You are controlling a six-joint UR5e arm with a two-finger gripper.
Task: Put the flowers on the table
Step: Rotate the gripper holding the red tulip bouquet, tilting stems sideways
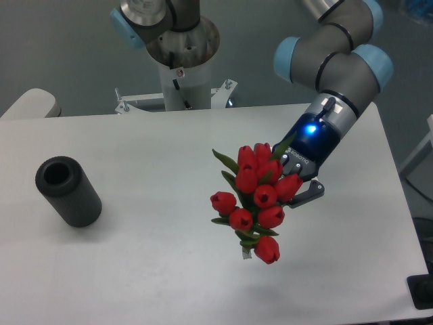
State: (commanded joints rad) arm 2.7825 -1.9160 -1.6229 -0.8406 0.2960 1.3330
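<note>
Transport step: flowers (254, 203) clamped between fingers of gripper (295, 181), apparently suspended above table (155, 156), well right of dark cylinder (67, 191); next move probably lowering to tabletop contact before opening fingers.
</note>
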